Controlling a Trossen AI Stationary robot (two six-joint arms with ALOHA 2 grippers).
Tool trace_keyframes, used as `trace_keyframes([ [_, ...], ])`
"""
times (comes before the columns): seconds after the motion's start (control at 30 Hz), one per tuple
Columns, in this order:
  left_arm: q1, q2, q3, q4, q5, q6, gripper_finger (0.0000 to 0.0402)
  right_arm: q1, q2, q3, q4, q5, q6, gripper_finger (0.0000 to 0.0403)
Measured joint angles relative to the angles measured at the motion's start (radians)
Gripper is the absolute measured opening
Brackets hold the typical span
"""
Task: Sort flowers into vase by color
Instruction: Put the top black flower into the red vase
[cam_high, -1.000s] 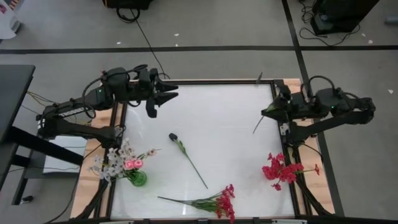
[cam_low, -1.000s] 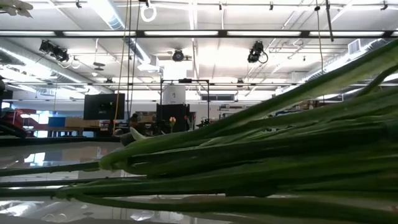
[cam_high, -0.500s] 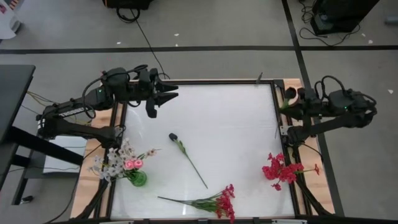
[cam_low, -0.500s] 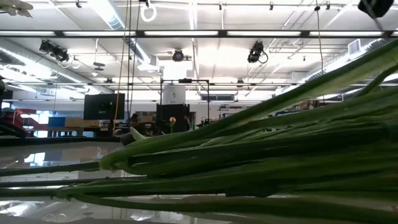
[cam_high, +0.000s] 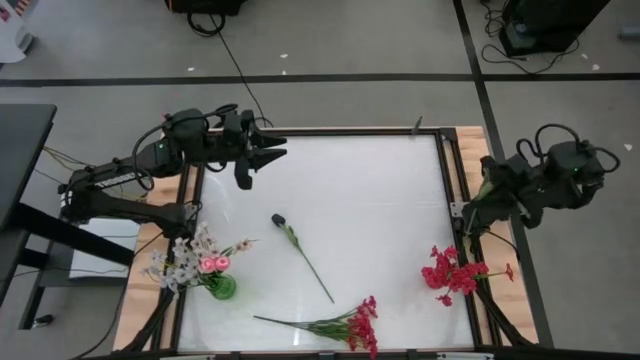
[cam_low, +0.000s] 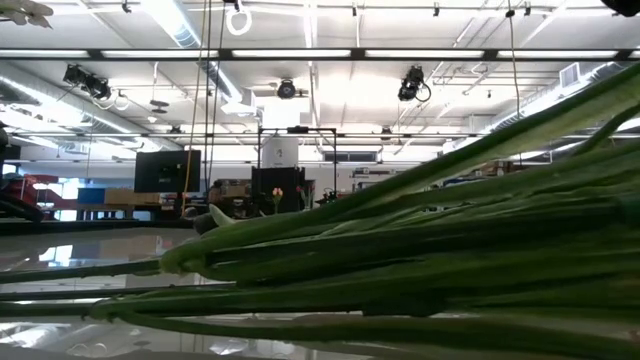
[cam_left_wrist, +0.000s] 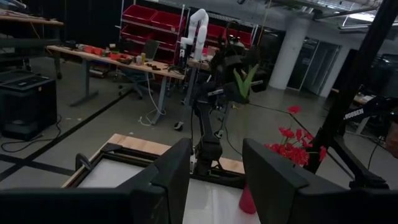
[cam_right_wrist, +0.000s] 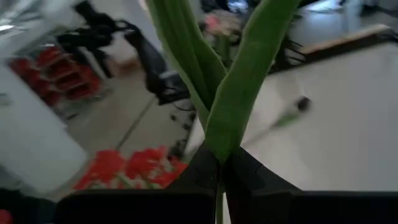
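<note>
Right hand (cam_high: 487, 190) with leafy stem (cam_right_wrist: 233, 93) beyond table's (cam_high: 380, 190) right edge.

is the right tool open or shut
Shut on a stem: in the right wrist view the right tool has its fingertips pinched together around the green leaves.

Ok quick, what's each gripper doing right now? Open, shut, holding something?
Left gripper: open, empty, over the table's far left corner.
Right gripper: shut on a green leafy stem, off the table's right edge.
</note>
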Motion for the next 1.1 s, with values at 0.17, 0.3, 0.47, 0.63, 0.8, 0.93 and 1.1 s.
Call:
trace_keyframes([
  [0.17, 0.0, 0.0, 0.0, 0.0, 0.0, 0.0, 0.0153, -0.001, -0.033, -0.09, 0.133, -0.06, -0.045, 0.0016],
  [0.3, 0.0, 0.0, 0.0, 0.002, 0.0, 0.0, 0.0153, -0.002, -0.082, -0.193, 0.175, -0.071, -0.042, 0.0016],
  [0.47, 0.0, 0.0, 0.0, 0.002, 0.0, 0.0, 0.0153, -0.002, -0.148, -0.298, 0.248, -0.15, 0.008, 0.0016],
  [0.63, 0.0, 0.0, 0.0, 0.003, 0.0, 0.0, 0.0153, -0.002, -0.177, -0.329, 0.286, -0.175, 0.033, 0.0016],
  [0.8, 0.0, 0.0, 0.0, 0.003, 0.0, 0.0, 0.0153, -0.002, -0.177, -0.335, 0.303, -0.205, 0.063, 0.0016],
  [0.93, 0.0, 0.0, 0.0, 0.003, 0.0, 0.0, 0.0153, -0.002, -0.176, -0.338, 0.307, -0.183, 0.029, 0.0016],
  [1.1, 0.0, 0.0, 0.0, 0.003, 0.0, 0.0, 0.0153, -0.002, -0.178, -0.367, 0.321, -0.196, 0.023, 0.0015],
])
